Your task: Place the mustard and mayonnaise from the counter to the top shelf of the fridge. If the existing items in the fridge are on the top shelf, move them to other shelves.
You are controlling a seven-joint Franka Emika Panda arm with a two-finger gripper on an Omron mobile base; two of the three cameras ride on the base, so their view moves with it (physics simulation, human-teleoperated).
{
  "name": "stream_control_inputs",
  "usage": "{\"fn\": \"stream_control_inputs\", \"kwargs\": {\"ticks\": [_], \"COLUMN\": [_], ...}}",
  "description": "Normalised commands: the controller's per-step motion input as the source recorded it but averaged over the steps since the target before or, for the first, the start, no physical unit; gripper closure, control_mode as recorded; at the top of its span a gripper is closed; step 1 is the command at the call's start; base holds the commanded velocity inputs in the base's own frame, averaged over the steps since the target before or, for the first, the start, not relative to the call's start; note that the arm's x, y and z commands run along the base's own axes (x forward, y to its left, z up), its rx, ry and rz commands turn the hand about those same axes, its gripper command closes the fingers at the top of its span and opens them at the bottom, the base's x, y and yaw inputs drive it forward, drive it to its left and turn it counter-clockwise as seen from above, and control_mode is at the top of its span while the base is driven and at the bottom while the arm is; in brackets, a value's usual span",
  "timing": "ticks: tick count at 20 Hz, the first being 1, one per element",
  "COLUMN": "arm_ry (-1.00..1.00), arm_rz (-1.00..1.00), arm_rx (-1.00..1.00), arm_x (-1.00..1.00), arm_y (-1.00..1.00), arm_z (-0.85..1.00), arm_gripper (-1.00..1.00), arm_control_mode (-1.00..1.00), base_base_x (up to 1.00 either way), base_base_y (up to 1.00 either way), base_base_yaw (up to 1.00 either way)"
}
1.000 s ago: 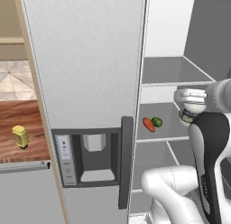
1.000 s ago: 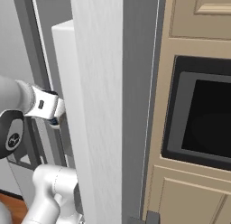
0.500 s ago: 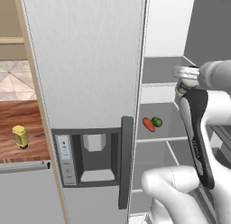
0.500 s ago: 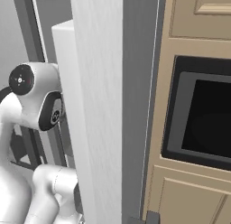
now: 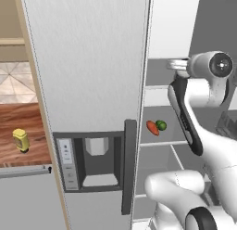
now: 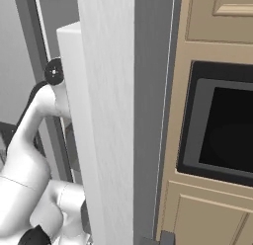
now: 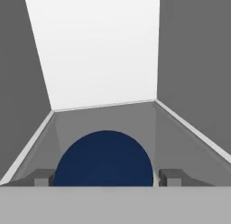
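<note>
Robot arm is reaching into the open fridge with the mayonnaise jar sitting between its fingers.

The two-finger gripper (image 7: 106, 178) is gripping a small white jar of mayonnaise with a round dark blue lid (image 7: 103, 157); its fingers (image 7: 43, 178) are standing wide, pressing against the jar's sides, one on each side of the lid. Under and ahead of the fingers, a flat grey shelf panel with pale edges (image 7: 180, 128) is running back to the white rear wall of the tall brushed silver-grey fridge (image 5: 88, 62). Well below the fingers, a small orange-red carrot (image 5: 152, 127) and a round green vegetable (image 5: 161, 125) are lying just beside each other on a lower grey shelf (image 5: 157, 143). Far off to the fingers' left, beyond the closed door, a small yellow mustard squeeze bottle (image 5: 20, 140) is standing upright on the reddish-brown wood-grain counter (image 5: 37, 127).
</note>
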Motion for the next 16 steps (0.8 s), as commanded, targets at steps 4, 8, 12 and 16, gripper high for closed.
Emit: {"fn": "stream_control_inputs", "kwargs": {"ticks": [4, 8, 12, 16], "arm_ry": [0.15, 0.21, 0.25, 0.18], "arm_rz": [0.00, 0.00, 0.00, 0.00], "arm_rx": [0.00, 0.00, 0.00, -0.03], "arm_x": [0.98, 0.99, 0.73, 0.36], "arm_y": [-0.26, -0.34, -0.34, -0.23], "arm_z": [0.00, -0.01, -0.22, -0.49], "arm_gripper": [1.00, 1.00, 1.00, 1.00], "arm_control_mode": [-1.00, -1.00, -1.00, -1.00], "base_base_x": [0.00, 0.00, 0.00, 0.00], "base_base_y": [0.00, 0.00, 0.00, 0.00], "base_base_yaw": [0.00, 0.00, 0.00, 0.00]}}
